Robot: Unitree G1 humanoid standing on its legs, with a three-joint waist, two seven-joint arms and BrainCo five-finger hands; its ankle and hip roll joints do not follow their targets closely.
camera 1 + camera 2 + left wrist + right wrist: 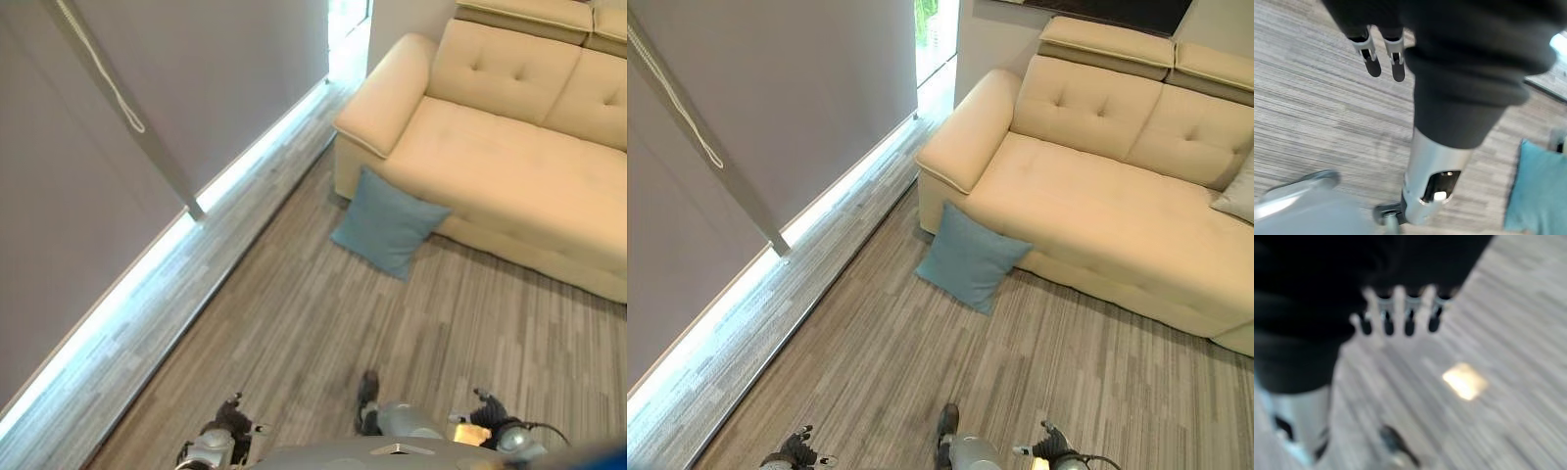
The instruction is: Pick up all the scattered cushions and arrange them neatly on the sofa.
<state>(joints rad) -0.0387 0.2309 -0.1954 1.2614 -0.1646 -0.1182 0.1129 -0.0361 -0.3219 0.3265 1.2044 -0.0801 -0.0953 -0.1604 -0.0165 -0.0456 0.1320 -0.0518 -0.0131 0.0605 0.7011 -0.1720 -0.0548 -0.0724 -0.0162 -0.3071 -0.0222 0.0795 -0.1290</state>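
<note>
A square teal-blue fabric cushion (972, 257) stands tilted on the grey wood-plank floor (872, 372), leaning against the front base of the cream tufted leather sofa (1097, 186) just below its left armrest. The same cushion shows in the left eye view (388, 223) and at the edge of the left wrist view (1537, 191). At the far right end of the sofa seat, a corner of a pale grey cushion (1239, 196) lies against the backrest. A grey roller blind (774, 108) with a white bead cord (98, 69) hangs along the wall to the left of the sofa, with a bright strip of light (127, 284) along its bottom edge. The left hand (1382, 56) hangs above bare floor well apart from the blue cushion, its fingers straight and holding nothing. The right hand (1400, 313) likewise hangs over bare floor with its fingers straight, side by side and empty.
</note>
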